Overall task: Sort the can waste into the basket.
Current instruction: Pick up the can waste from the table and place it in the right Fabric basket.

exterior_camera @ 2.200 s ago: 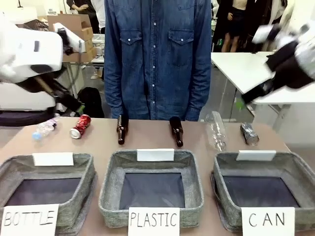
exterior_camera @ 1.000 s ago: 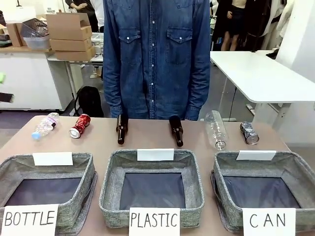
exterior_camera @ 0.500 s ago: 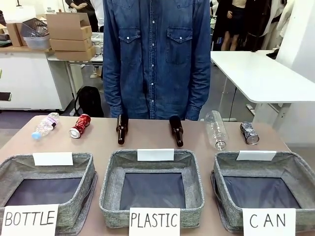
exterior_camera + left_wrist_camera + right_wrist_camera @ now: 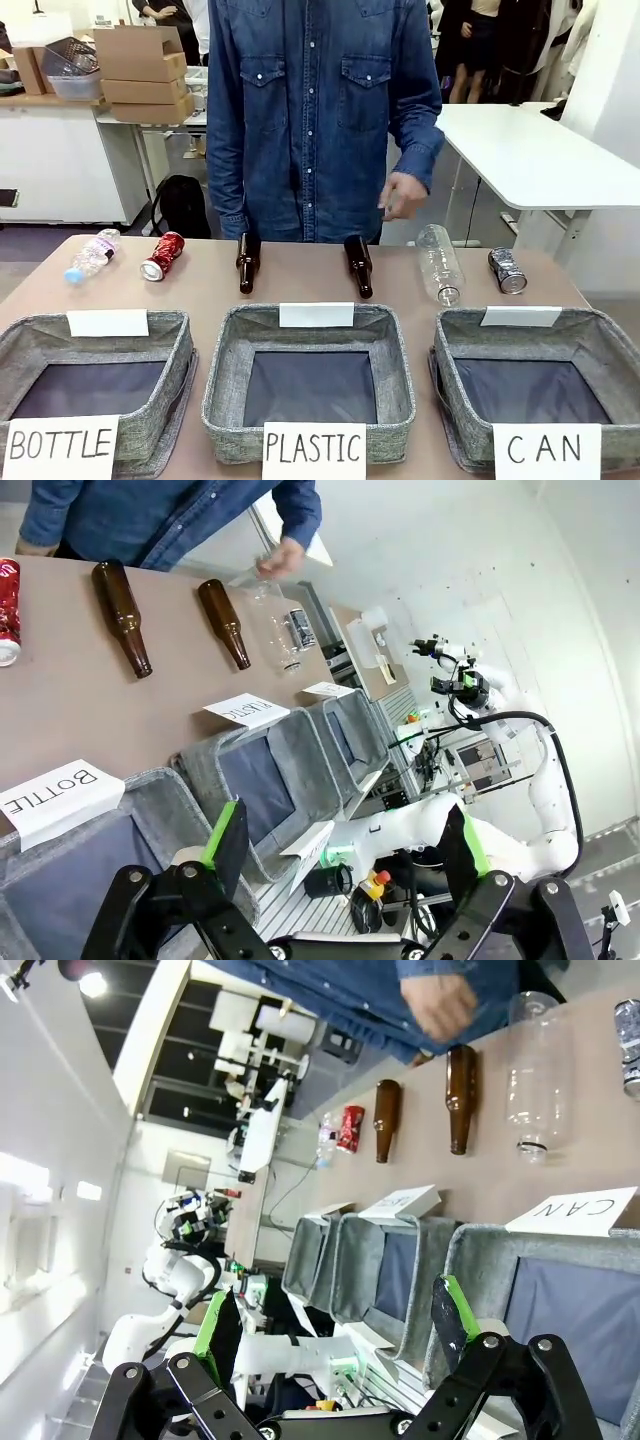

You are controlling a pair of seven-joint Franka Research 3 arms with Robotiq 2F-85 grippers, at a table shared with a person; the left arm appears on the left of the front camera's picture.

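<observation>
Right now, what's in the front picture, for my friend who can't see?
Three grey baskets signed BOTTLE, PLASTIC and CAN line the near table edge. Behind them lie a small plastic bottle, a red can, two brown bottles, a clear bottle and a dark can. A person in denim stands beyond, one hand raised.

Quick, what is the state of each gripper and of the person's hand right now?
Left gripper: jaws open, holding nothing.
Right gripper: jaws open, holding nothing.
Person's hand: loosely curled, holding nothing.

red can (image 4: 164, 256), dark can (image 4: 507, 271) lying, grey basket (image 4: 590, 335)
</observation>
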